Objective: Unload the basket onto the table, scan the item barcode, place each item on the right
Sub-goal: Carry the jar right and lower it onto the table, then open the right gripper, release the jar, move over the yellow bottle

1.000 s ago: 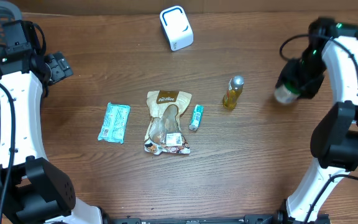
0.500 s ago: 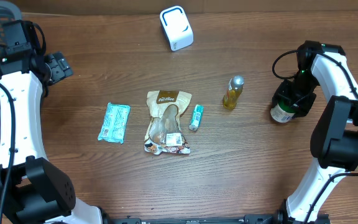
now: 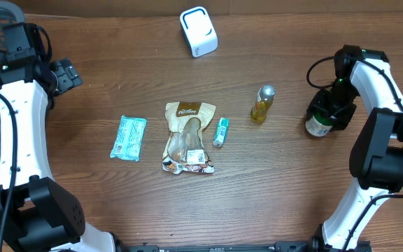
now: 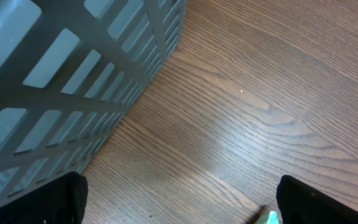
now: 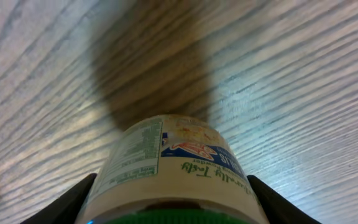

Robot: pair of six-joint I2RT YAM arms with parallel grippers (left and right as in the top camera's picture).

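Note:
A jar point(image 3: 317, 127) with a green lid and a cream printed label point(image 5: 166, 165) is upright at the right of the table, its base down at the wood. My right gripper point(image 3: 329, 110) is shut on it from above, and in the right wrist view the right gripper point(image 5: 173, 202) has a black finger on each side of the jar just under the lid. The white barcode scanner point(image 3: 199, 31) stands at the back centre. My left gripper point(image 3: 66, 73) is open beside the grey basket; in the left wrist view the left gripper point(image 4: 179, 200) holds nothing.
A teal packet point(image 3: 129, 138), a brown snack bag point(image 3: 187, 138), a small tube point(image 3: 220, 131) and a yellow bottle point(image 3: 262, 104) lie mid-table. A grey slatted basket point(image 4: 55, 68) fills the far left edge.
A second ago my right gripper held the jar higher and further back. It has come down and forward with it, and has moved only a little in the last half second. The left arm has not moved.

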